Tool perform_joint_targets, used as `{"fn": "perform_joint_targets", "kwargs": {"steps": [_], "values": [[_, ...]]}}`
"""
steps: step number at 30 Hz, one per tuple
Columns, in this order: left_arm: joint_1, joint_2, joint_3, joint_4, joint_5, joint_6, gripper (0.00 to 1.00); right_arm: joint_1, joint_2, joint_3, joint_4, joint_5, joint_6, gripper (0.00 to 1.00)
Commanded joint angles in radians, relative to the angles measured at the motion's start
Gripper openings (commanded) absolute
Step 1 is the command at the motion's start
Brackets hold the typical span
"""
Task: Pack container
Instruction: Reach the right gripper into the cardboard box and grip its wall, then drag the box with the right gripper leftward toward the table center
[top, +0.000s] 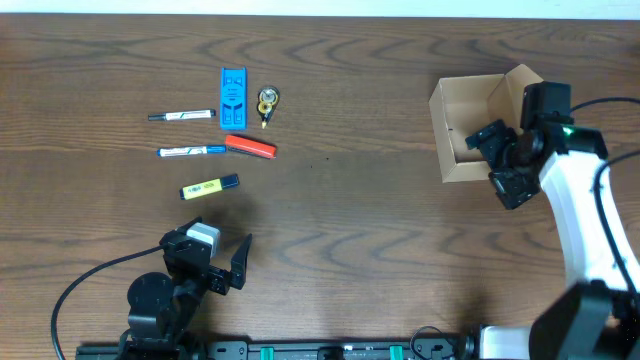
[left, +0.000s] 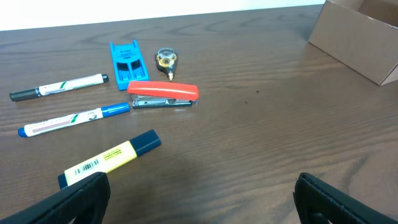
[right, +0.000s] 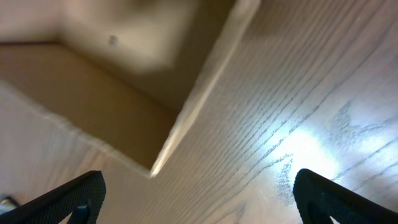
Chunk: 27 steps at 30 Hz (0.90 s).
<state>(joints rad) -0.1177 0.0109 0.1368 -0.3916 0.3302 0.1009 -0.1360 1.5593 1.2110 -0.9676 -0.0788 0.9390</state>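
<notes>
Overhead, the box (top: 478, 108) is seen open at the far right, with the right gripper (top: 503, 160) spread wide over its near right corner, nothing held. The left gripper (top: 222, 242) is likewise spread and empty at the near left. The highlighter (top: 209, 186) is judged nearest to it, just beyond, its long axis laid roughly crosswise. The box lies well apart to the right.
</notes>
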Motion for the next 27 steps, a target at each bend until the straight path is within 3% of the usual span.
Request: {"fn": "perform_joint_targets", "kwargs": {"steps": [1, 9, 12, 14, 15, 17, 18, 21, 27], "values": [[0.006, -0.006, -0.021, 0.001, 0.003, -0.015, 0.95, -0.009, 0.052, 0.019, 0.008, -0.022, 0.026, 0.99], [0.006, -0.006, -0.021, 0.0, 0.003, -0.015, 0.95, -0.01, 0.152, 0.019, 0.064, 0.037, 0.026, 0.99], [0.006, -0.006, -0.021, 0.0, 0.003, -0.015, 0.95, -0.01, 0.185, 0.019, 0.085, 0.038, 0.026, 0.91], [0.006, -0.006, -0.021, 0.0, 0.003, -0.015, 0.95, -0.009, 0.198, 0.019, 0.093, 0.045, 0.026, 0.79], [0.006, -0.006, -0.021, 0.001, 0.003, -0.015, 0.95, -0.009, 0.202, 0.019, 0.095, 0.051, 0.026, 0.65], [0.006, -0.006, -0.021, 0.001, 0.003, -0.015, 0.95, -0.009, 0.203, 0.019, 0.096, 0.064, 0.026, 0.2], [0.006, -0.006, -0.021, 0.0, 0.003, -0.015, 0.95, -0.008, 0.201, 0.021, 0.094, 0.068, 0.026, 0.04], [0.006, -0.006, -0.021, 0.0, 0.003, -0.015, 0.95, -0.005, 0.2, 0.047, 0.06, 0.075, 0.016, 0.01], [0.006, -0.006, -0.021, 0.0, 0.003, -0.015, 0.95, 0.076, 0.198, 0.175, -0.015, 0.174, -0.209, 0.01]]}}
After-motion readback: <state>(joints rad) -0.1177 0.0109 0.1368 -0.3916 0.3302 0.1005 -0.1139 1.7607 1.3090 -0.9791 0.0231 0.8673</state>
